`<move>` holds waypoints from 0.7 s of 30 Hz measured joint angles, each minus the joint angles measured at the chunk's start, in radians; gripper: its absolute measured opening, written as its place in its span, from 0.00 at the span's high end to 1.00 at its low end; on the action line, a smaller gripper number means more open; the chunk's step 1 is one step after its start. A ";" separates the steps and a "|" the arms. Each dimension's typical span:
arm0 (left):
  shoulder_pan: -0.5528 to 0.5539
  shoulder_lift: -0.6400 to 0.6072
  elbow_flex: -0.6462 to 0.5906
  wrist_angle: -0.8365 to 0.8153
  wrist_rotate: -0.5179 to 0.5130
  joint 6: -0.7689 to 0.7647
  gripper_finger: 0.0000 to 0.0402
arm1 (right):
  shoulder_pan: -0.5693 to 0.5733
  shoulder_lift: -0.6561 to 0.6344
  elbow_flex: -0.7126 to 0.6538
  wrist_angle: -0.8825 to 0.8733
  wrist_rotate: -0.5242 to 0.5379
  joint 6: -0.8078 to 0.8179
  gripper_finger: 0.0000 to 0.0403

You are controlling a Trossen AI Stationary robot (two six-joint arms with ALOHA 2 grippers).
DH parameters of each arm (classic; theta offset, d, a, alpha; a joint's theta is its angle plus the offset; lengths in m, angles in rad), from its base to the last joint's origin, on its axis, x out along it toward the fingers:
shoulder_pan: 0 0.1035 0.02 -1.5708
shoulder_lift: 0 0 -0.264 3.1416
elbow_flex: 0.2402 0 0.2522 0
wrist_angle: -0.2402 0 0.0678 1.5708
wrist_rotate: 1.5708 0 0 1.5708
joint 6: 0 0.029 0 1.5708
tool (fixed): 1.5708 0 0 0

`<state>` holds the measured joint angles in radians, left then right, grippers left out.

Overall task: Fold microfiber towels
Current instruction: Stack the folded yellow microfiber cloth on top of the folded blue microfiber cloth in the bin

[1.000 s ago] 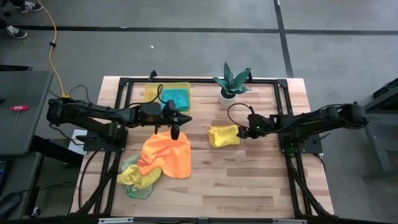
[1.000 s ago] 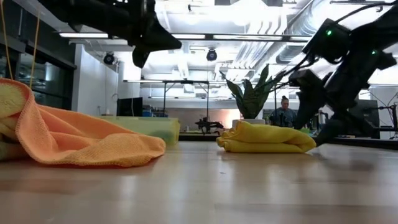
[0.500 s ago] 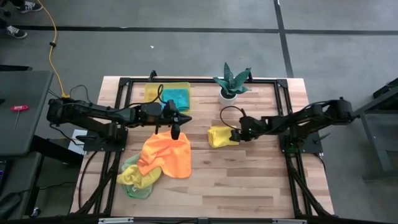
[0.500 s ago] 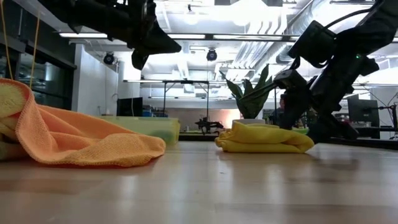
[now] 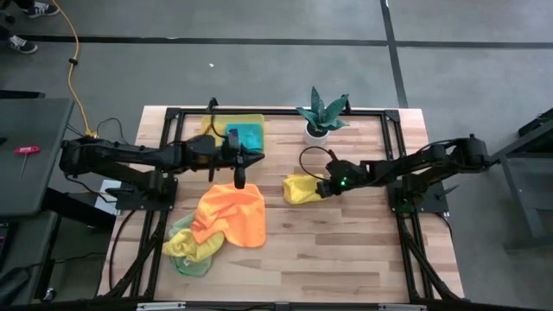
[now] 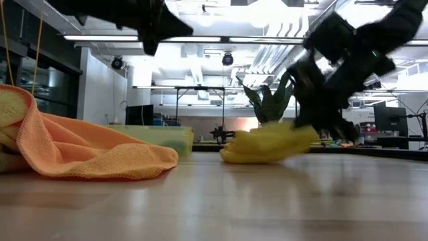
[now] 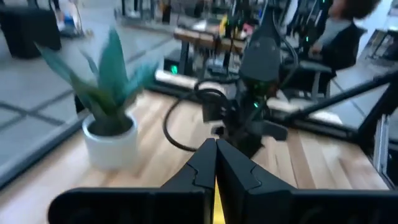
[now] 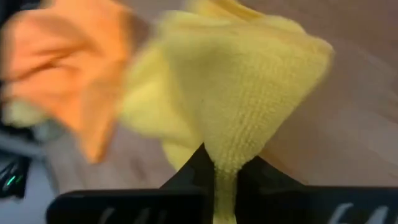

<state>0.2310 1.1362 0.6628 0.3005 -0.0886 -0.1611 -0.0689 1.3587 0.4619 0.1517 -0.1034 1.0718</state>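
Observation:
A folded yellow towel [image 5: 300, 187] [image 6: 261, 147] lies at mid-table, and my right gripper [image 5: 321, 187] [image 8: 225, 180] is shut on its right end. An orange towel [image 5: 232, 216] [image 6: 93, 157] is spread loosely on the table's left half, over a heap of yellow and light green towels [image 5: 186, 249]. My left gripper [image 5: 257, 157] [image 6: 187, 30] [image 7: 216, 155] hovers shut and empty above the orange towel's far edge, pointing toward the table's right. My right gripper pinches a bunched ridge at the yellow towel's right end [image 8: 227, 158] between its two fingers; I cannot tell how many layers. It comes from the table's right, slanting down. That end [image 6: 294, 134] is raised, while the towel's left end [image 6: 234, 158] rests on the table.
A translucent yellow bin [image 5: 212, 125] with a teal towel [image 5: 245, 136] in it stands at the far left. A potted plant [image 5: 321, 117] in a white pot stands at the far middle. The near right of the wooden table [image 5: 363, 259] is bare.
My right gripper has moved toward the table's left onto the yellow towel, shut on its right end and raised that end. The towel has slid a little leftward, its left end staying on the table. My left gripper has risen a little.

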 joint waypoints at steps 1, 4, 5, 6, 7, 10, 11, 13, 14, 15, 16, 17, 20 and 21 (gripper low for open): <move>0.006 -0.011 0.011 -0.002 -0.005 0.009 1.00 | 0.000 -0.004 0.033 -0.006 -0.009 -0.054 0.98; 0.029 -0.045 0.053 -0.067 -0.045 0.016 0.99 | 0.000 -0.009 0.163 -0.103 -0.058 -0.266 0.98; 0.038 -0.054 0.070 -0.108 -0.060 0.016 0.98 | 0.000 -0.009 0.219 -0.164 -0.074 -0.343 0.98; 0.046 -0.062 0.086 -0.154 -0.067 0.019 0.97 | 0.000 -0.007 0.277 -0.232 -0.081 -0.417 0.99; 0.052 -0.064 0.105 -0.192 -0.067 0.029 0.95 | 0.000 0.000 0.335 -0.306 -0.081 -0.493 0.99; 0.068 -0.066 0.162 -0.319 -0.001 0.059 0.88 | 0.000 0.025 0.490 -0.506 -0.080 -0.709 0.99; 0.072 -0.062 0.180 -0.348 0.030 0.060 0.85 | 0.000 0.037 0.538 -0.547 -0.072 -0.766 0.99; 0.072 -0.054 0.208 -0.403 0.076 0.056 0.77 | 0.000 0.062 0.627 -0.631 -0.060 -0.857 0.99; 0.070 -0.046 0.217 -0.414 0.087 0.047 0.72 | 0.000 0.077 0.665 -0.668 -0.058 -0.899 0.99; 0.068 -0.041 0.221 -0.423 0.095 0.033 0.67 | 0.001 0.095 0.703 -0.694 -0.057 -0.933 0.99; 0.067 -0.037 0.221 -0.432 0.097 0.017 0.63 | 0.004 0.113 0.737 -0.718 -0.056 -0.960 1.00; 0.068 -0.031 0.223 -0.427 0.098 0.005 0.58 | 0.005 0.131 0.770 -0.751 -0.055 -0.987 1.00; 0.078 -0.017 0.224 -0.412 0.114 -0.042 0.44 | 0.020 0.189 0.857 -0.813 -0.056 -1.052 1.00; 0.080 -0.010 0.224 -0.406 0.124 -0.057 0.40 | 0.027 0.209 0.882 -0.832 -0.056 -1.074 1.00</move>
<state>0.3110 1.1261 0.8867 -0.1055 0.0353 -0.2185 -0.0424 1.5679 1.3435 -0.6800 -0.1589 -0.0023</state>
